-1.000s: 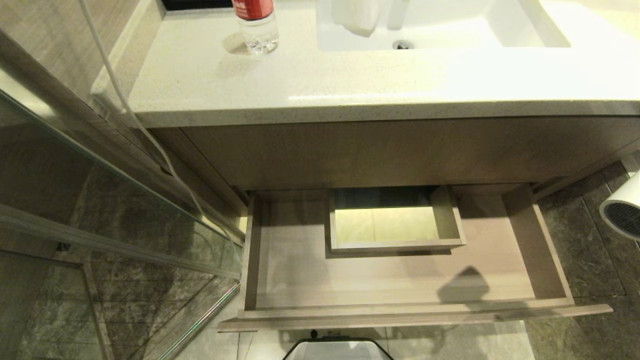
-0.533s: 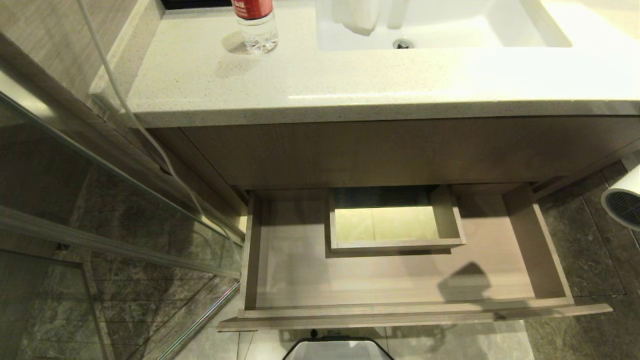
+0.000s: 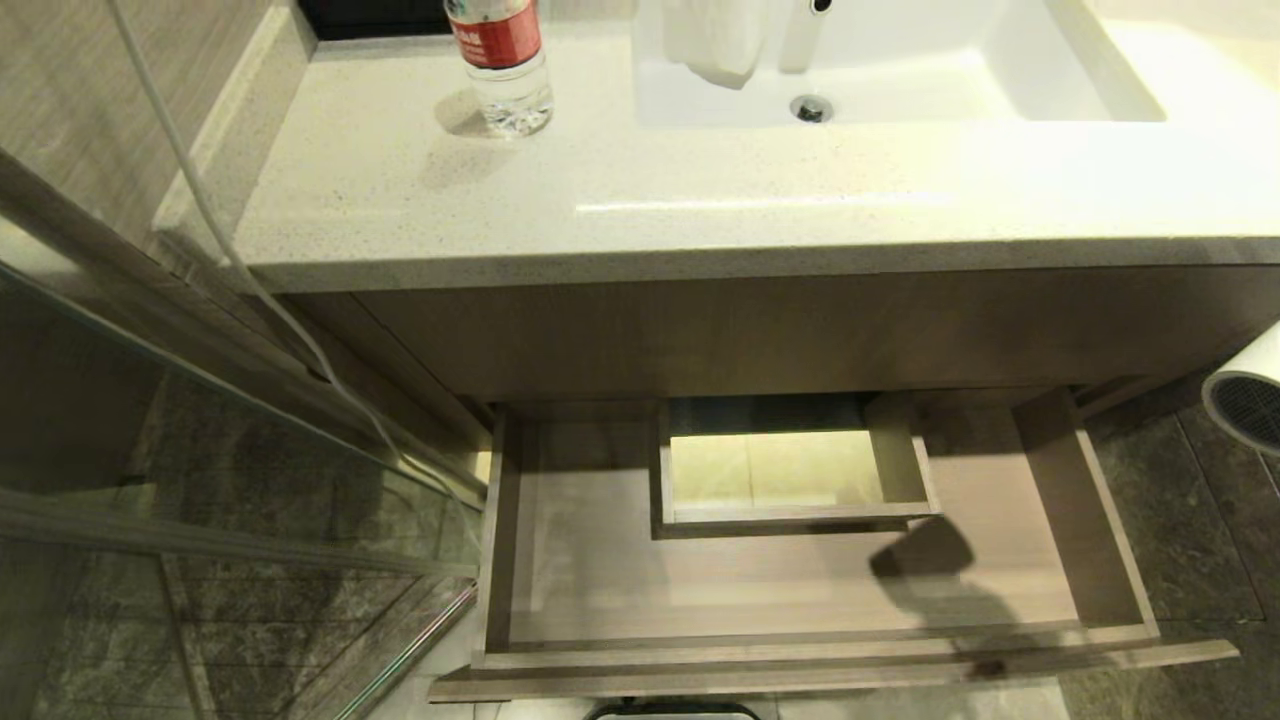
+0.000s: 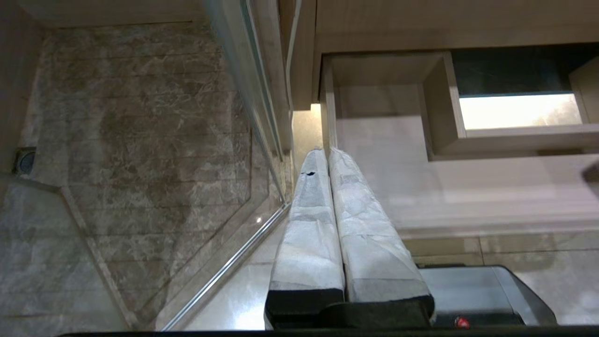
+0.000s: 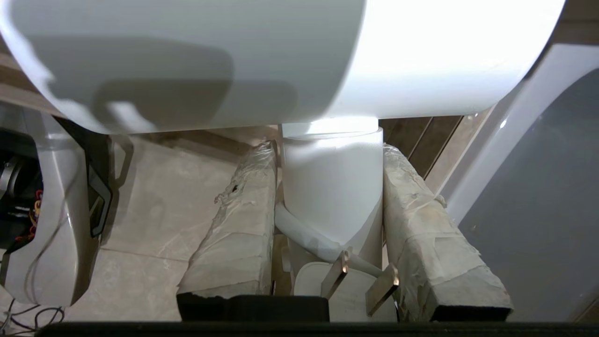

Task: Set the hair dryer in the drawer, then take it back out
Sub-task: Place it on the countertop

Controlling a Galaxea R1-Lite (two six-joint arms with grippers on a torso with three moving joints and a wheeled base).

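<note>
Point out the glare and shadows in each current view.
Head view: a glare streak on the pale speckled countertop; a dark shadow on the wood-grain drawer floor. Left wrist view: the drawer's boxed cut-out glows bright. Right wrist view: the white plastic hair dryer is overexposed, shadowed on one side.

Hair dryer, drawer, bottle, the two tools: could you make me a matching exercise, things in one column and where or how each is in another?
Things:
1. hair dryer
2. drawer
3. water bottle
4. left tool

States:
A. standing upright on the counter, left of the sink
B. pulled out, nothing lying inside
C. fingers pressed together, holding nothing
D. handle clamped between the fingers of the right tool, off to the right of the drawer

Pairs: 1-D, 2-B, 3-A, 4-C
</note>
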